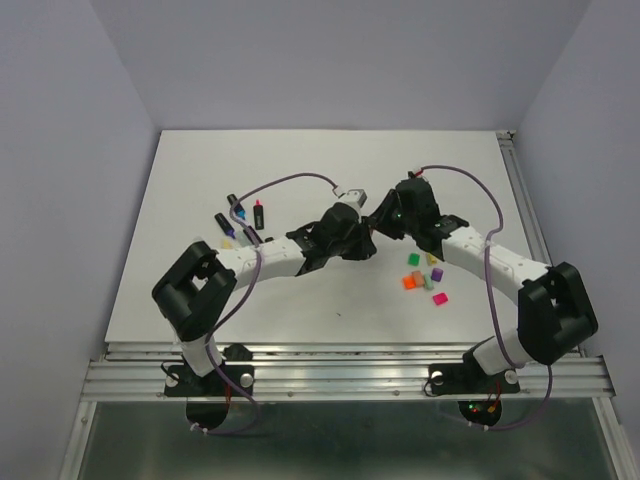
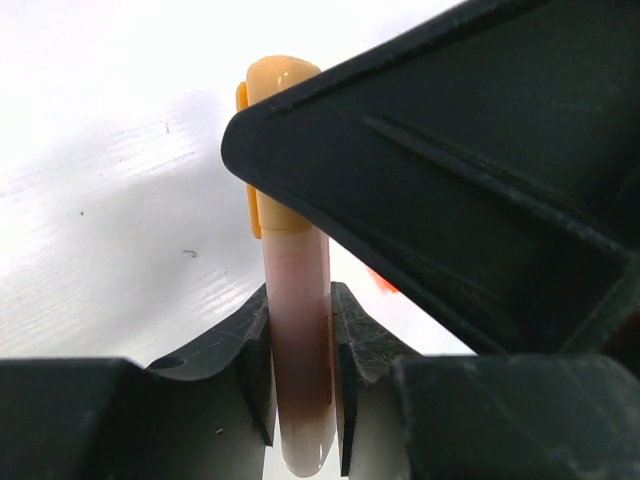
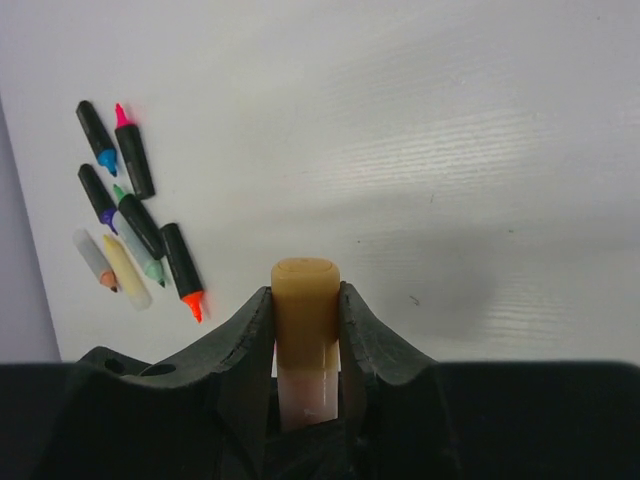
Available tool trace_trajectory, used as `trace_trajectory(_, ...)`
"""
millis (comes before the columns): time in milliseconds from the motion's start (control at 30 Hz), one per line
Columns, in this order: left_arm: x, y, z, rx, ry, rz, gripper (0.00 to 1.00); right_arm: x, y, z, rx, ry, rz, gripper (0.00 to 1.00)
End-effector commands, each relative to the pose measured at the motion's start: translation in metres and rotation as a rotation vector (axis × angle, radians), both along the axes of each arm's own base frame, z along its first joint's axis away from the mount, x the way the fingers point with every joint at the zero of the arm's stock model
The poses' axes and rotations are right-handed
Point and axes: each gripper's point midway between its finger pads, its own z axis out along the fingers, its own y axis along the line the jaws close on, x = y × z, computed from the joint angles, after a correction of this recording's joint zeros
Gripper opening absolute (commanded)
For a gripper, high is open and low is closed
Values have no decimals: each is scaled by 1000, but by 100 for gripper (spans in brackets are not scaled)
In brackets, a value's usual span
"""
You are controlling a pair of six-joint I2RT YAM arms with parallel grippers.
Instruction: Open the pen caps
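Over mid-table (image 1: 300, 160) the arms meet so each can pull one end of a pen. The left gripper (image 2: 300, 305) is clamped narrow on the pale pen body (image 2: 298, 350). The right gripper (image 3: 305, 300) pinches its peach cap (image 3: 305, 275), which is not yet off. Loose caps (image 1: 420, 278) lie just to the right.

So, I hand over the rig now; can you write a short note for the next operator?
The left gripper is shut on the peach pen, at its body. The right gripper is shut on the peach cap, which is not yet off.
Done: the uncapped pens lie on the table; the loose caps lie near the right arm.
Left: pull this cap off. No other capped pen is in view.
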Motion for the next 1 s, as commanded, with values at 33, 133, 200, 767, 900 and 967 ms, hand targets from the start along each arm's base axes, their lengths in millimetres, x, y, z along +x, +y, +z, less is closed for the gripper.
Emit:
trace_trajectory(33, -59, -16, 29, -134, 13, -107, 0, 67, -46, 39, -122, -152, -308, 1)
trace_trajectory(133, -71, -8, 23, -146, 36, -95, 0, 82, -53, 43, -132, -157, -344, 1)
trace_trajectory(200, -78, -5, 18, -148, 62, -92, 0, 90, -58, 47, -135, -165, -371, 1)
trace_trajectory(767, -145, -22, 26, -227, 121, -194, 0, 136, -105, 68, -220, -207, -552, 1)
trace_trajectory(900, -143, -21, 27, -223, 107, -168, 0, 138, -102, 73, -208, -210, -508, 1)
trace_trajectory(967, -134, -18, 28, -192, 73, -131, 0, 130, -101, 68, -233, -196, -476, 1)
